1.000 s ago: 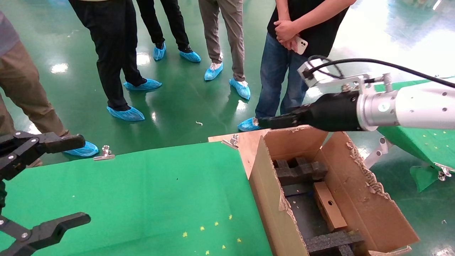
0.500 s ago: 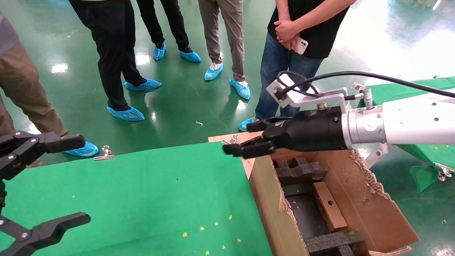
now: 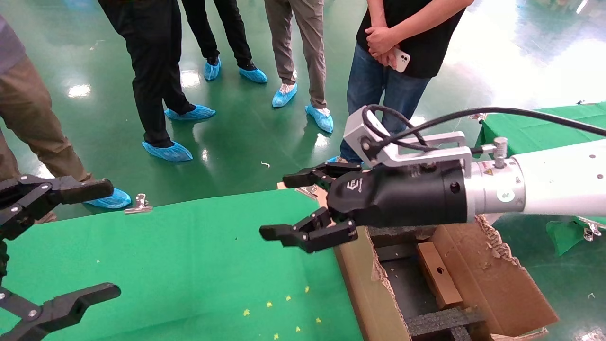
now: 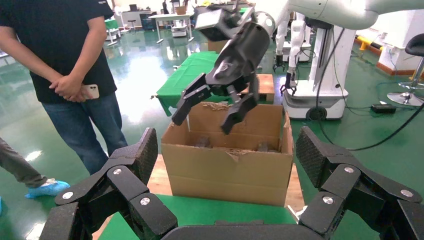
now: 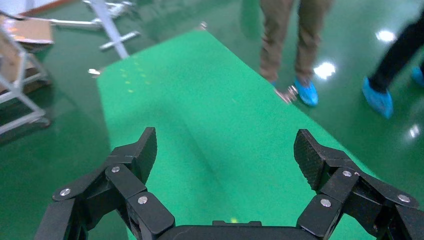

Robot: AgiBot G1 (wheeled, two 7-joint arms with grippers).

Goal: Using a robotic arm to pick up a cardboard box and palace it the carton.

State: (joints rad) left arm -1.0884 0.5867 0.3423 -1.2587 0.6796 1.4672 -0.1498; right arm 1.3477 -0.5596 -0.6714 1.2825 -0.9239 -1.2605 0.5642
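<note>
Cardboard box (image 3: 439, 273), small, brown, finger-holed, inside carton (image 3: 497, 284); right gripper (image 3: 289, 206) spread apart, empty.

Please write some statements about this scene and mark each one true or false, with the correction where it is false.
1. The cardboard box lies inside the carton. True.
2. The right gripper is shut on the cardboard box. False: it is open and empty, above the carton's edge beside the green table.
3. The left gripper is open. True.
4. The carton holds black foam inserts. True.
5. The cardboard box rests on the green table. False: it is in the carton.
</note>
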